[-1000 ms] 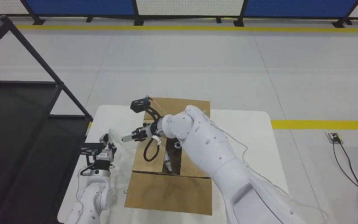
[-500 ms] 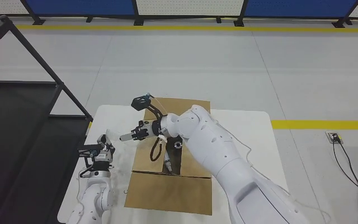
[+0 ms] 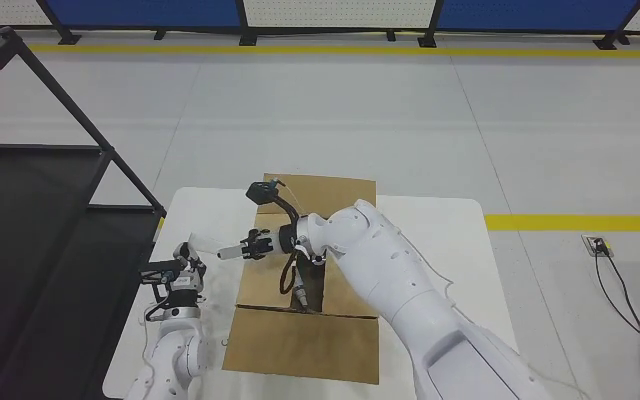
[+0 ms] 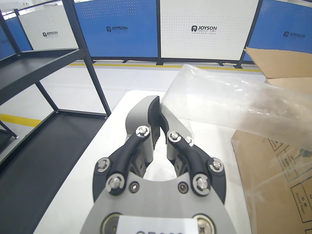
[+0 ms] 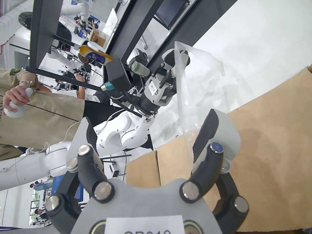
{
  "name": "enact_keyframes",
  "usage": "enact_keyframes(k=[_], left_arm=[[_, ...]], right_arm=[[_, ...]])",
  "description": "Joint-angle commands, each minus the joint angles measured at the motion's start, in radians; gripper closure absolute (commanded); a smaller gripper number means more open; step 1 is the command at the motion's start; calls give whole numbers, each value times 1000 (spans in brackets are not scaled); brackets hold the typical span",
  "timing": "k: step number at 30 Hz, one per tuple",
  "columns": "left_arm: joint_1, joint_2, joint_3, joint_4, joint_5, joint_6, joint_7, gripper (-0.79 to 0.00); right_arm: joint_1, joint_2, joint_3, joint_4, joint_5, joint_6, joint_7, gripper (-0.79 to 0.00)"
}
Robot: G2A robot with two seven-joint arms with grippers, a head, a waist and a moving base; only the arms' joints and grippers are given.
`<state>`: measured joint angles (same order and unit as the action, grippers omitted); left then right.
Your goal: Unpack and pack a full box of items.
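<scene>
An open cardboard box (image 3: 262,283) stands on the white table (image 3: 205,205), with small items (image 3: 298,293) deep inside. A clear plastic bag (image 4: 226,98) hangs in the air over the table, just beyond the box's left wall. My left gripper (image 4: 159,119) is shut on one corner of this bag (image 3: 207,243). In the top view the left gripper (image 3: 186,258) sits at the table's left edge. My right gripper (image 5: 146,135) is open beside the box's left wall (image 5: 256,132), and the bag's (image 5: 192,86) other end lies against one of its pads (image 5: 203,132). Farther off there, the left gripper (image 5: 176,58) pinches the bag.
A black metal shelf rack (image 3: 50,230) stands close to the table's left side. The box's flaps are folded out at the front (image 3: 305,348) and back (image 3: 320,188). Bare table lies to the right of the box (image 3: 440,250).
My right arm has turned at the wrist and its gripper has shifted slightly. The left gripper has drawn back a little with the bag.
</scene>
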<state>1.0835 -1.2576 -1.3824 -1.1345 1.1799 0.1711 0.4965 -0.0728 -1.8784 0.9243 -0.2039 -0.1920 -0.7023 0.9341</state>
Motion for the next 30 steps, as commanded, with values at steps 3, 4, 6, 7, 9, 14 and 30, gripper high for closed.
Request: enact_keyframes(k=[3, 4, 6, 7, 9, 14, 30], left_arm=[[3, -5, -1, 2, -7, 10, 2, 0], [3, -6, -2, 4, -9, 12, 3, 0], [4, -8, -3, 5, -16, 18, 4, 0], [4, -10, -4, 5, -18, 20, 5, 0], [5, -12, -4, 6, -19, 21, 6, 0], [8, -16, -4, 4, -22, 21, 7, 0], [19, -23, -31, -6, -16, 13, 3, -511]], right_arm=[[-7, 6, 19, -7, 39, 16, 20, -785], [-10, 9, 24, -10, 47, 9, 17, -785], [-17, 13, 31, -16, 60, -9, 23, -785], [-19, 15, 34, -18, 66, -13, 32, -785], [-22, 17, 35, -20, 70, -6, 54, -785], [-27, 19, 27, -18, 47, 61, 48, -785], [-27, 22, 18, -17, 14, 153, 37, -785]])
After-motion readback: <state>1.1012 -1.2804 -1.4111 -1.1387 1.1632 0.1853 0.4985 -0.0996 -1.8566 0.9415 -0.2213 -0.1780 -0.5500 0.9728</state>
